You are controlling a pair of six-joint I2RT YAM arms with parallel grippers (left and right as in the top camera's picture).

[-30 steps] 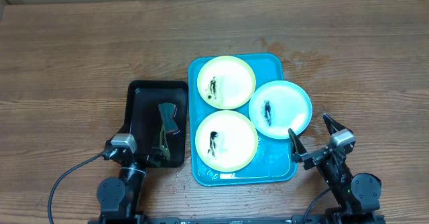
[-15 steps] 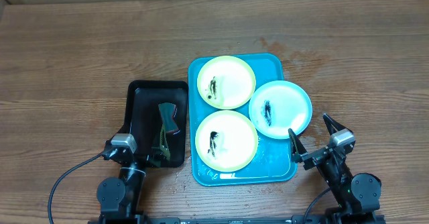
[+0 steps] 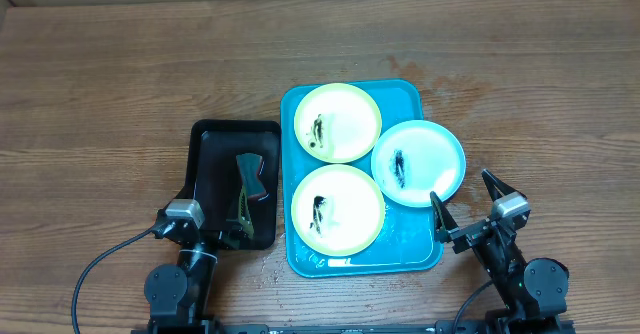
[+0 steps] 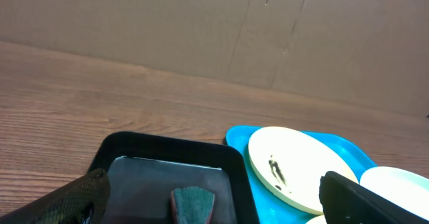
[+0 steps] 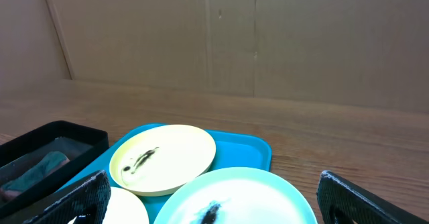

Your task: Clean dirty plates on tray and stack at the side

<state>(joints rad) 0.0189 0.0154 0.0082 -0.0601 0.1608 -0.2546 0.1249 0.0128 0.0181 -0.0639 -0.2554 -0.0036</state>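
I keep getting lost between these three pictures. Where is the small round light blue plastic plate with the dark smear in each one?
Overhead: the light blue plate lies right of centre, overhanging the right rim of the bright turquoise rectangular plastic tray.
Left wrist: bottom right corner, partly cut off.
Right wrist: bottom centre, nearest the camera.
Shared landmark: the tray, showing in all three views.

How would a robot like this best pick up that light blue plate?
Probably by its right rim, coming from the right. The light blue plate juts past the edge of the tray there, so a finger could likely slip under. The open right gripper sits on that side.
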